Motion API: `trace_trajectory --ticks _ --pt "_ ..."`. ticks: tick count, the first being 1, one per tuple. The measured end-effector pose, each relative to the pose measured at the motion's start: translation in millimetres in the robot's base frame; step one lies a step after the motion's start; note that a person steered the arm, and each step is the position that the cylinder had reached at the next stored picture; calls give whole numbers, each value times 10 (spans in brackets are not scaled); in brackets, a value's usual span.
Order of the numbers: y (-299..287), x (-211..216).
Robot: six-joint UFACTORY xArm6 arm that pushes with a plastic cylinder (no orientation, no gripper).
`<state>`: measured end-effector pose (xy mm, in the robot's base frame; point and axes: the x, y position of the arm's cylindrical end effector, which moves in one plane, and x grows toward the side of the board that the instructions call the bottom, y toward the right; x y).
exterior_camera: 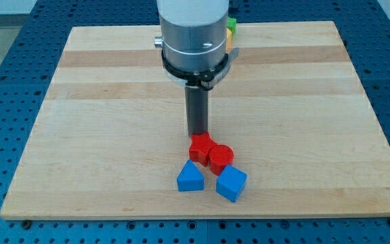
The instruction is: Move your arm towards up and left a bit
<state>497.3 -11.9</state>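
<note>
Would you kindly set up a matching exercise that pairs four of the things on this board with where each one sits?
Things:
1. my tip
2. blue triangular block
3. blue cube
4. green block

Places:
A. view's top edge, mostly hidden behind the arm
B. lowest right of the cluster
C. just above the red blocks
D. lowest left of the cluster

Pairs: 1-C, 2-D, 3-B, 4-A

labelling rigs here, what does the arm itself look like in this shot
The arm ends in a wide, smooth silver-grey cylinder with a small round fitting on its left side. A black clamp ring sits below it. From that hangs a straight dark rod, square-looking, down to my tip. No cables or markings show.
</note>
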Motion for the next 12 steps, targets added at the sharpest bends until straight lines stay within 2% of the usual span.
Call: trace_trajectory --ticks 2,4,8,11,12 --pt "0 -39" --pt "0 -463" --pt "-38 -611" --pt "-1188 -761" --pt "-1522 -1045"
